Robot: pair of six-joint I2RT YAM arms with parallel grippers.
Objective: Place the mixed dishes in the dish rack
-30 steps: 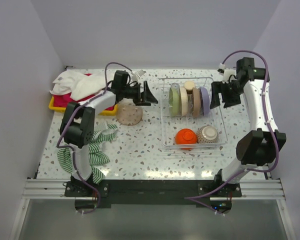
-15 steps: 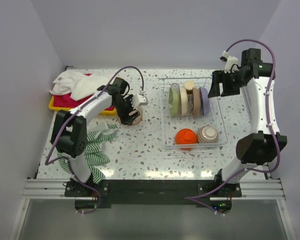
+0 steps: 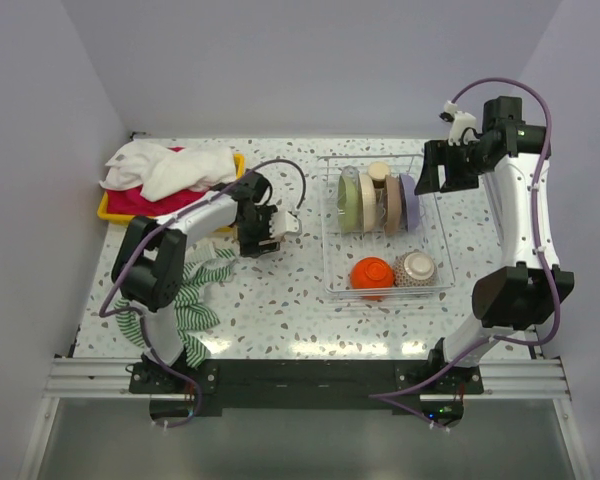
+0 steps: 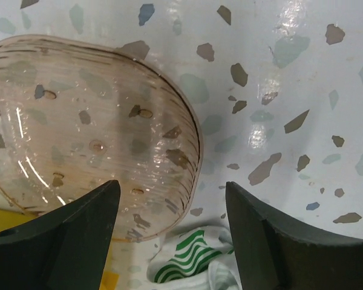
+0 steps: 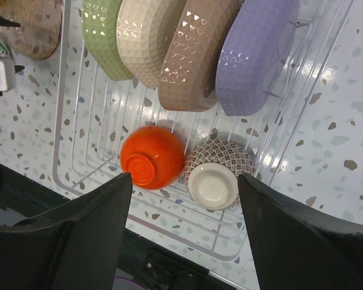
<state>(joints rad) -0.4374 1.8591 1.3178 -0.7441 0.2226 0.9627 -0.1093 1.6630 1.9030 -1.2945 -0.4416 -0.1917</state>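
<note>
Pinkish glass plate (image 4: 91, 121) is lying on the table (image 4: 278, 90) left of the rack (image 3: 340, 265), under the left gripper's (image 4: 169, 190) wide-spread fingers. Over the rack, the right gripper (image 5: 184, 181) is hovering, jaws wide and empty, above four plates (image 5: 193, 54) and two bowls (image 5: 152, 156).

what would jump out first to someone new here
The orange bowl, upside down at the near end of the dish rack, grabs the eye first. Behind it four plates stand on edge in a row. Left of the rack, the left gripper hangs open over a clear ribbed dish.
</note>
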